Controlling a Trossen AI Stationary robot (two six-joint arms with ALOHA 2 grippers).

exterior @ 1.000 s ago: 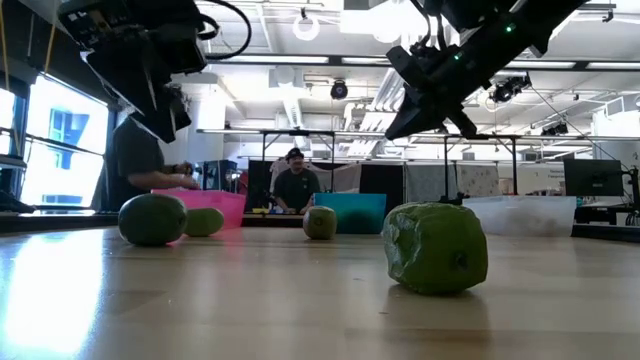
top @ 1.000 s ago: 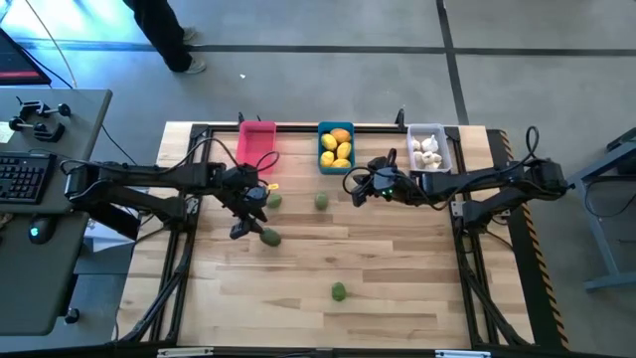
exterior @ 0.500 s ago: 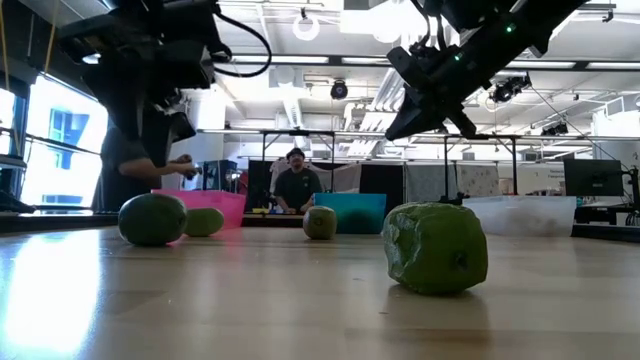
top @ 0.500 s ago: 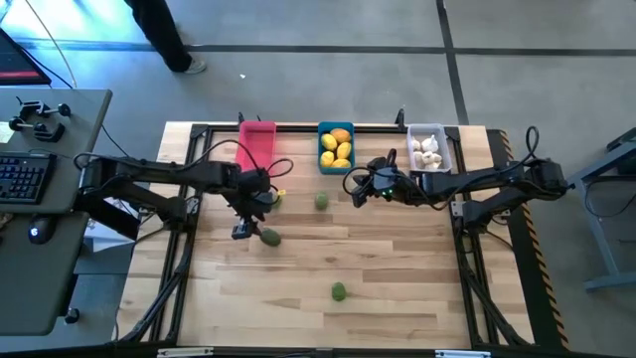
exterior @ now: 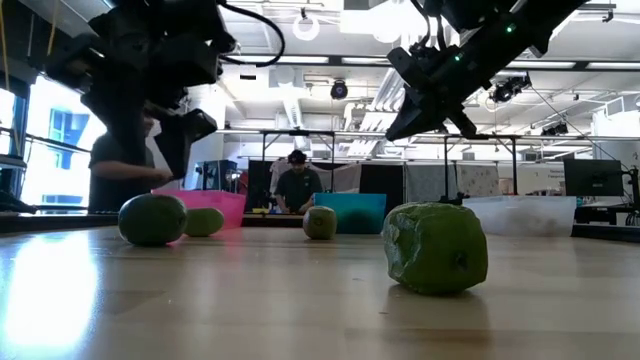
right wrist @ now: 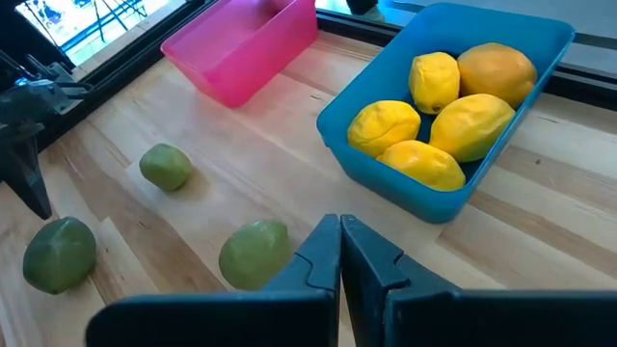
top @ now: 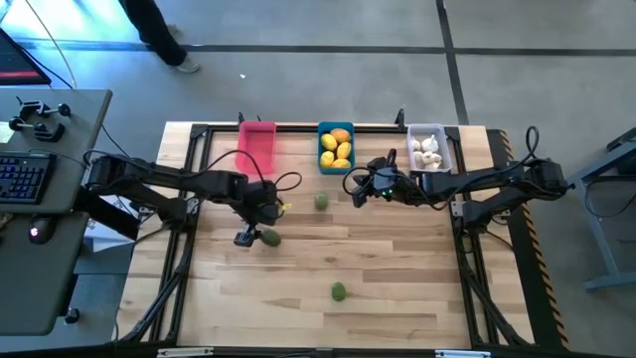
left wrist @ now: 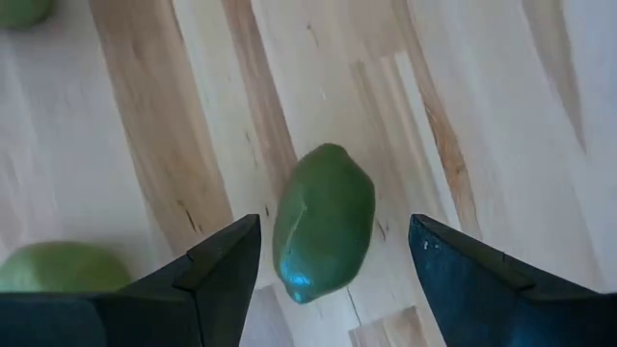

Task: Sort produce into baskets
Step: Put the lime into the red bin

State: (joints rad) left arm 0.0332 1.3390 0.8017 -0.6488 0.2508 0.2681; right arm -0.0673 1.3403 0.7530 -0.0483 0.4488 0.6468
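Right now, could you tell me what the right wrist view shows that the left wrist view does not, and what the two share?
Only the right wrist view shows the pink basket, empty as far as visible, the blue basket holding yellow fruits, and the shut right gripper.

Only the left wrist view shows the open left gripper directly above one green fruit, which lies between its fingers.

Both show green fruits lying loose on the wooden table.

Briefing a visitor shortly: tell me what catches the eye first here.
The left end effector, open, hangs over a green fruit on the bare wood, left of centre. At the table's far edge, the blue basket of yellow fruit stands between the pink basket and the white one.
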